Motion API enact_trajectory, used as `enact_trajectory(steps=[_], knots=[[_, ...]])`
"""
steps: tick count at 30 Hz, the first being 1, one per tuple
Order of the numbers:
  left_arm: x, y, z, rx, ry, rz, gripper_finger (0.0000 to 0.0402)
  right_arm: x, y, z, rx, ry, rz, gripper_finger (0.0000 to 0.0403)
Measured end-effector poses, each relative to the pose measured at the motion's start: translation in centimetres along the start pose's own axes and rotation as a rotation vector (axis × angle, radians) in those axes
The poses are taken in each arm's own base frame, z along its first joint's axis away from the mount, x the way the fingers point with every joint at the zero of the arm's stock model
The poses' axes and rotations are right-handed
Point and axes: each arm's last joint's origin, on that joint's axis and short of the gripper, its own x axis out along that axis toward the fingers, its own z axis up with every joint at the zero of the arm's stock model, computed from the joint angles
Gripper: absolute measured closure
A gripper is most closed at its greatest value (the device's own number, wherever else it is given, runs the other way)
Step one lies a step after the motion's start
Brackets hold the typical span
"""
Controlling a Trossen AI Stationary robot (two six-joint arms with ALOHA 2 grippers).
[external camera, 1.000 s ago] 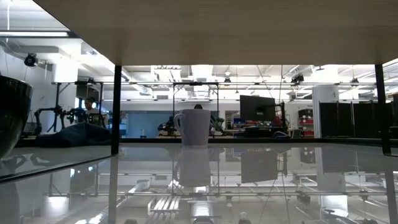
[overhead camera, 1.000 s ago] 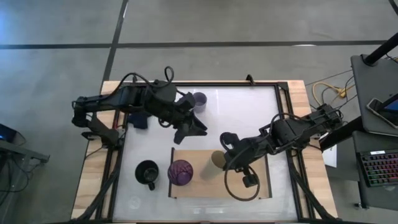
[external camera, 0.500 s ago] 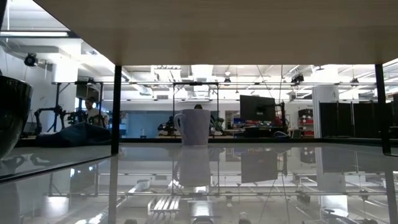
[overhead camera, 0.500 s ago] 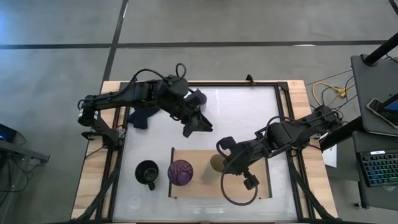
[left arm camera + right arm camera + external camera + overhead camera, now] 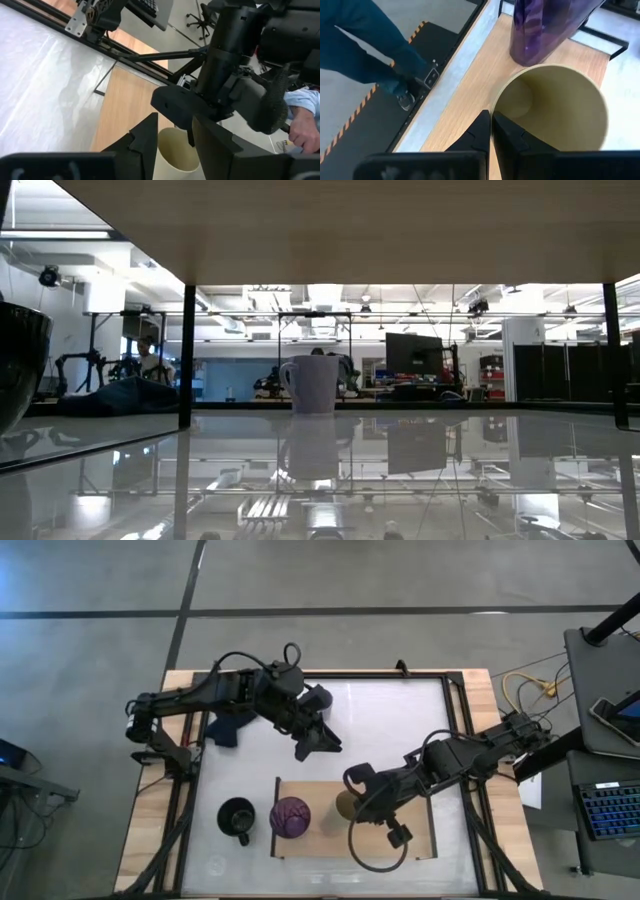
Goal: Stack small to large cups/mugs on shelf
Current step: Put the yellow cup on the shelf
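No readable text, label, brand, number or sign found in any view. Only unlettered orange-and-black hazard striping (image 5: 350, 131) seen along a floor mat edge in the right wrist view.

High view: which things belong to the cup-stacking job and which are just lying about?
Job: purple tumbler on shelf; yellow cup, right pincer shut on its rim; black mug, grey mug on table; left pincer open above.
Lying about: blue cloth; keyboard.
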Motion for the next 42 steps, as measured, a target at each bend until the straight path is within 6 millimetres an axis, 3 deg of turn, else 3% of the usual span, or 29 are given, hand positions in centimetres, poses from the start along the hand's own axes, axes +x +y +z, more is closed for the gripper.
enact_trajectory(steps=[8,18,23,26,31,36,42], knots=[[0.2,0.0,-0.3,-0.003,0.012,0.002,0.0295,0.0,0.0,0.4,0.026,-0.045,-0.003,0.0360],[0.3,-0.3,-0.5,0.013,0.020,-0.007,0.0295,-0.2,0.0,0.4,0.071,-0.047,-0.044,0.0358],[0.0,-0.4,-0.9,0.020,0.052,0.011,0.0295,-1.6,0.0,-0.9,0.191,0.039,-0.094,0.0359],[-0.8,0.0,-1.9,0.030,0.120,0.115,0.0295,-1.8,0.3,-1.8,0.274,0.130,-0.105,0.0367],[-1.7,0.1,-3.8,0.022,0.207,0.267,0.0295,-0.6,1.0,-1.9,0.325,0.151,-0.080,0.0391],[-3.1,-1.4,-4.3,0.075,0.192,0.234,0.0295,0.9,1.1,-2.0,0.381,0.184,-0.020,0.0394],[-4.8,-1.8,-4.7,0.133,0.186,0.232,0.0295,1.8,1.1,-1.1,0.487,0.106,-0.003,0.0394]])
